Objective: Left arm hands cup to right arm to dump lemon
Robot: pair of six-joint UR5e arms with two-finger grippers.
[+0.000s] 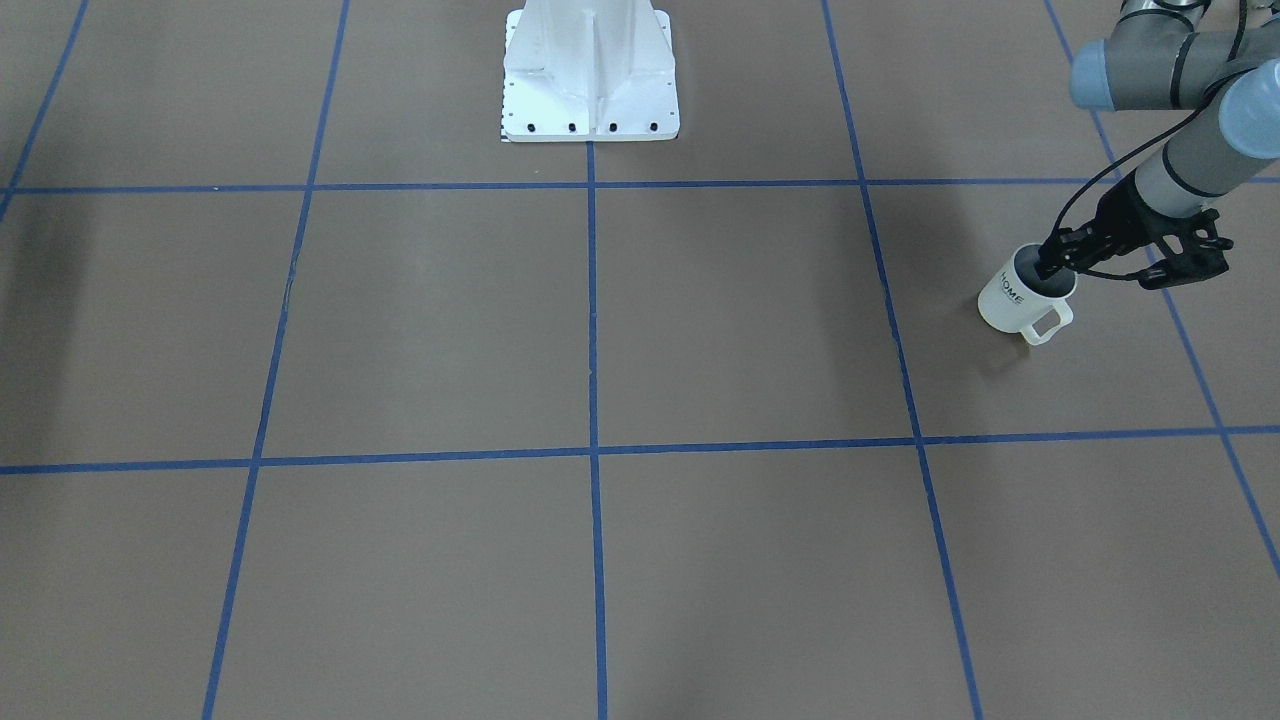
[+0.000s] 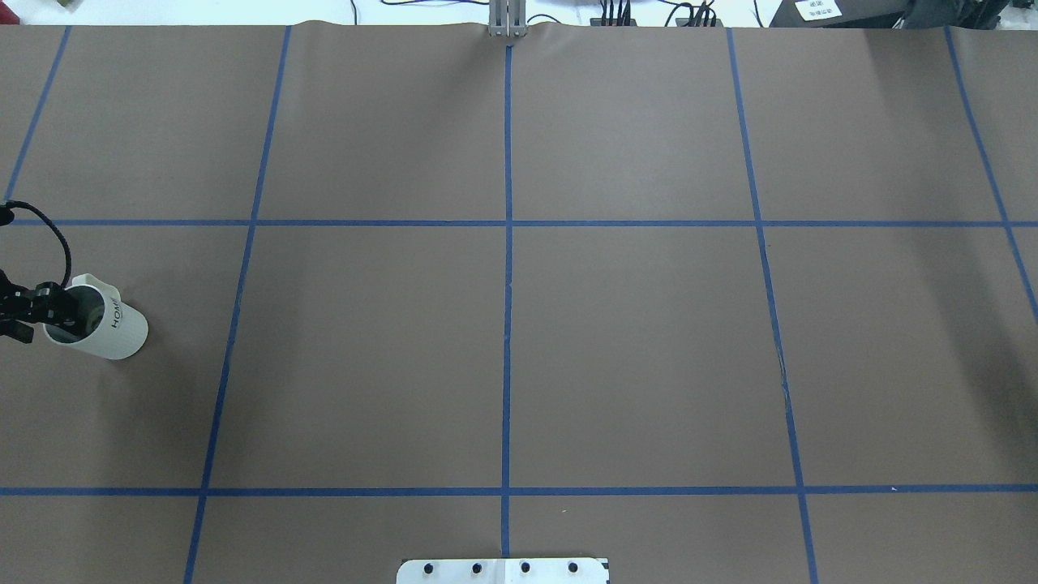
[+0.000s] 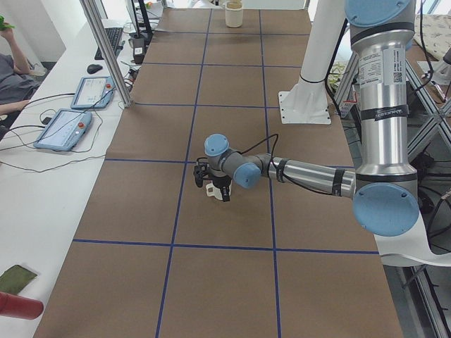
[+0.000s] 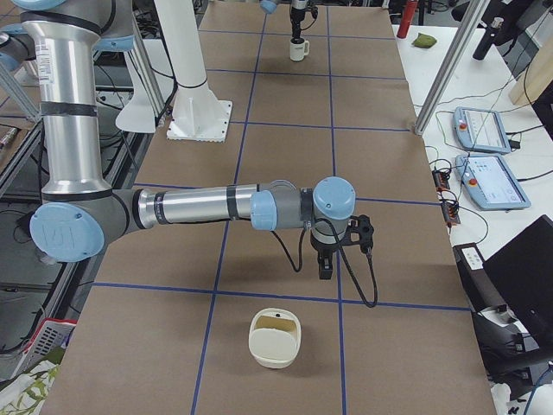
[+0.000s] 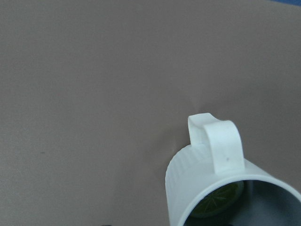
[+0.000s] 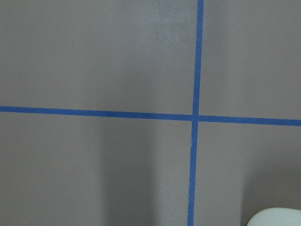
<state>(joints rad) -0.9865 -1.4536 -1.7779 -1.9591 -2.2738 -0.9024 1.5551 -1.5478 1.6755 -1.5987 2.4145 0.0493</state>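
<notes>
Cup (image 1: 1008, 300) rim in left hand (image 1: 1050, 269)

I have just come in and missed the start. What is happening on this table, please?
The left gripper is at the rim of the cup, near the left end of the table; whether it has clamped is unclear. The lemon lies inside the cup. The right gripper hangs over the table at the other end, near a cream container. No hand-over yet.
</notes>
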